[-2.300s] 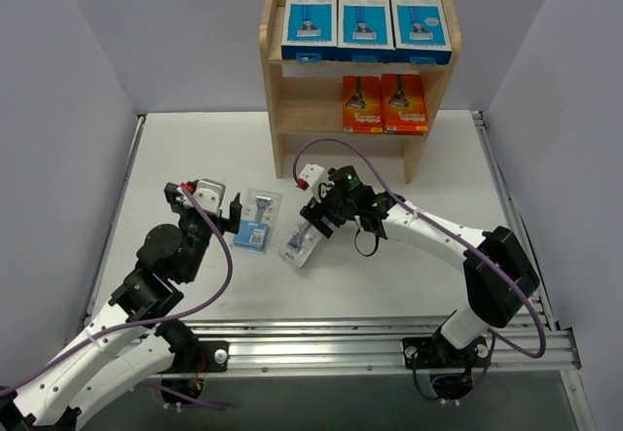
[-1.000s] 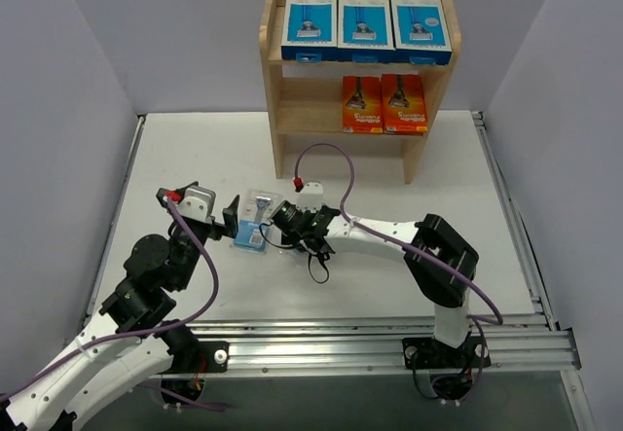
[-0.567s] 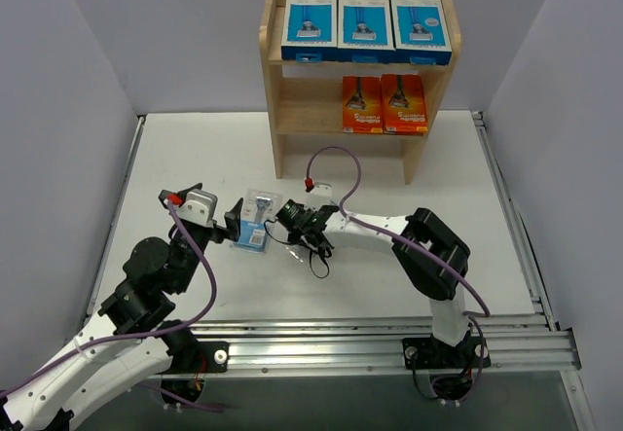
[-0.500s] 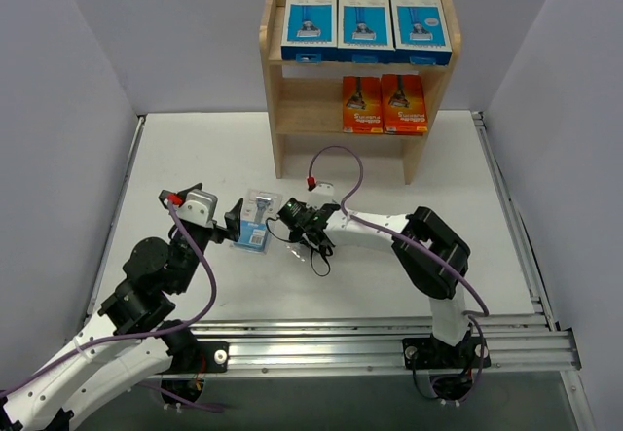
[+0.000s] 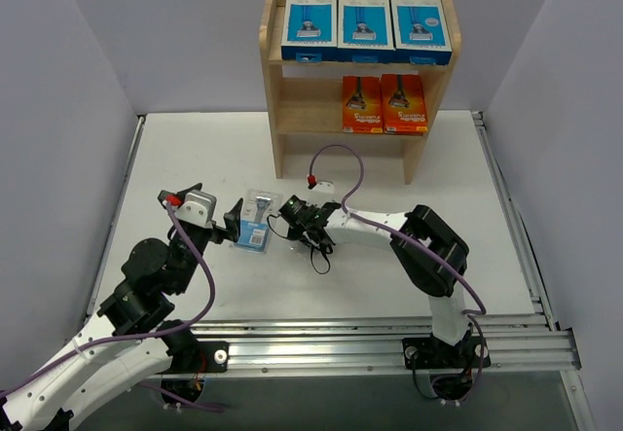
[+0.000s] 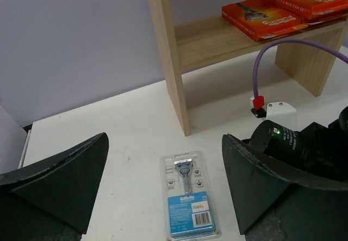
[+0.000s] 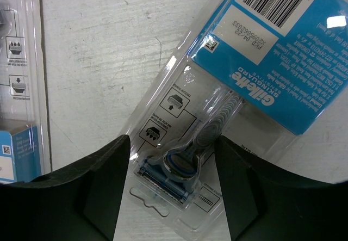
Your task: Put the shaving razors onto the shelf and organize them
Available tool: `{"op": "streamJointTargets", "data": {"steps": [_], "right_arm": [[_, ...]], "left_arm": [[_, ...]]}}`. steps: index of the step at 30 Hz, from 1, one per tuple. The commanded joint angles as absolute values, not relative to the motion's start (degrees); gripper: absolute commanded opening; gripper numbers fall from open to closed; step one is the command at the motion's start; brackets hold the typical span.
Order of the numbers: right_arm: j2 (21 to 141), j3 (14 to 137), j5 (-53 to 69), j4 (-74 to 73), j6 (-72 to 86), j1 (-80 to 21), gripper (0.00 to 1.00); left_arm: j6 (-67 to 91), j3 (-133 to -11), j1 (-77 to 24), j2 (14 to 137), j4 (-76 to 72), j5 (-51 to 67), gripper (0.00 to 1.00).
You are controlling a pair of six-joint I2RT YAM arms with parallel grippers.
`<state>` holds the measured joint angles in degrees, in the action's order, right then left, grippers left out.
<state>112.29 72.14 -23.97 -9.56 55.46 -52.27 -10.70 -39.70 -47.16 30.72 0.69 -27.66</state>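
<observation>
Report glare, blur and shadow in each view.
Top external: even light, sharp, faint shade under the shelf tiers. Left wrist: left fingers dark with little detail, pack sharp. Right wrist: white glare streaks on the other pack, right fingers near-black.

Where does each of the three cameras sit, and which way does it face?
Top external: above and behind the bases, looking down at table and shelf; left arm, right arm show.
Left wrist: high, facing the shelf; left gripper frames a blister pack.
Right wrist: facing down, close over a second pack; right gripper flanks it.
Shared: top and left wrist both show the orange boxes and blister pack.
</observation>
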Motion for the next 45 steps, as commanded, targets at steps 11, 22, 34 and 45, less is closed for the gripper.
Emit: {"op": "streamJointTargets", "data": {"steps": [11, 22, 34, 45], "right_arm": [[115.93, 70.49, -13.73, -6.24, 44.50, -51.85, 0.15], [110.05, 70.49, -5.19, -8.17, 29.10, -54.05, 0.06], [106.26, 70.31, -11.16, -11.60, 32.87, -54.93, 0.56], [105.12, 68.03, -11.34, -13.27, 35.77, -56.78, 0.54]], "left_arm": [[-11.07, -41.57, -47.46, 31.02, -0.26, -27.95, 0.94], [-11.60, -41.48, -47.72, 31.90, -0.26, -28.56, 0.94], [-11.95, -41.48, -47.72, 32.34, -0.18, -28.83, 0.94], [-12.30, -41.48, -47.72, 31.91, -0.35, -29.09, 0.94]]}}
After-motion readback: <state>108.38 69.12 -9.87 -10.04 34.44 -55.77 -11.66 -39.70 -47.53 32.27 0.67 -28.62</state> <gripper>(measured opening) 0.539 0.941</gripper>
